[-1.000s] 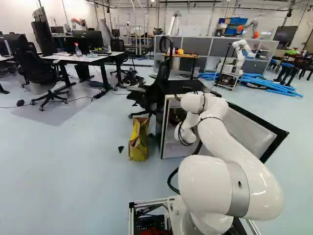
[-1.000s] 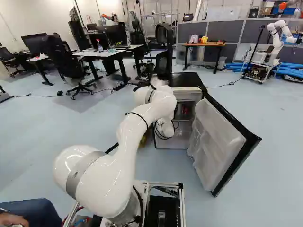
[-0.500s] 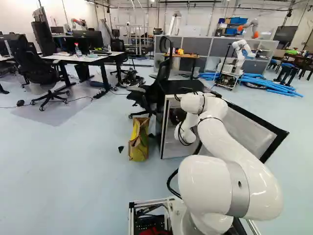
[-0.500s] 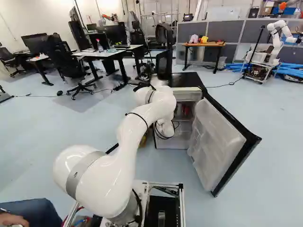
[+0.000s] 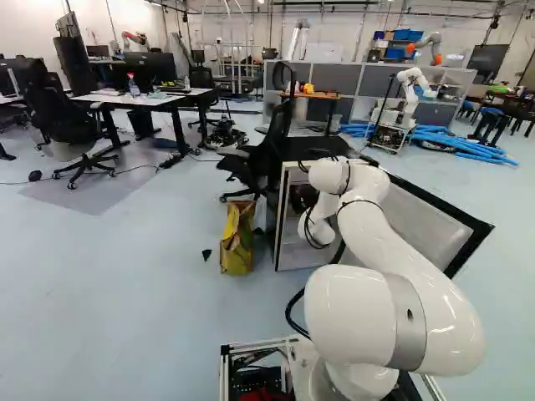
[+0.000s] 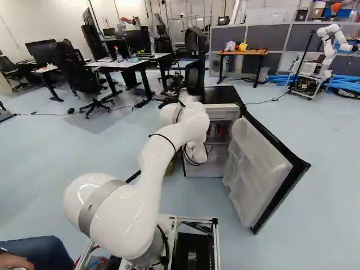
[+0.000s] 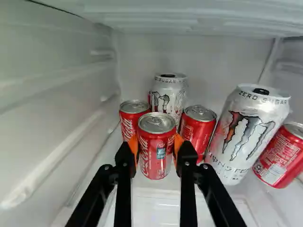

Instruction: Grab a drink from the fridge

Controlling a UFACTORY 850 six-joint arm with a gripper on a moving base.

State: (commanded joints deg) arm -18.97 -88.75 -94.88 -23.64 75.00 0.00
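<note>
The gripper (image 7: 155,144) is pinching the front red can (image 7: 156,163) between its two orange pads (image 7: 178,142), inside the open fridge (image 6: 222,95). Ahead of the gripped can, a white can (image 7: 169,94) is standing, with a second red can (image 7: 134,111) sitting just ahead of one finger and a third red can (image 7: 198,128) just ahead of the other. Beyond that third can, out to the same side of the gripper, a large silver can (image 7: 246,137) and an outer red can (image 7: 279,156) are resting.
</note>
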